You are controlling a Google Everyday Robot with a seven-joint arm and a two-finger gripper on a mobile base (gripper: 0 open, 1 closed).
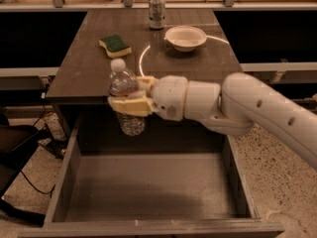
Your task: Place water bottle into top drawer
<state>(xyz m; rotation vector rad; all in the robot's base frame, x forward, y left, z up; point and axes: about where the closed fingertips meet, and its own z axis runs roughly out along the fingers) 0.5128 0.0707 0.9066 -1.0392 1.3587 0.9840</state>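
Observation:
The water bottle [125,101] is clear ribbed plastic with a white cap. It is held upright in the air over the back left part of the open top drawer [148,192], just in front of the desk edge. My gripper [132,94] is shut on the bottle's middle, its cream fingers [130,106] on both sides of it. The white arm reaches in from the right. The drawer's grey bottom is bare.
On the grey desk [79,73] lie a green and yellow sponge [115,44], a white bowl [185,37] and a silver can [157,11] at the back. Cables and a dark object [20,148] lie on the floor at the left.

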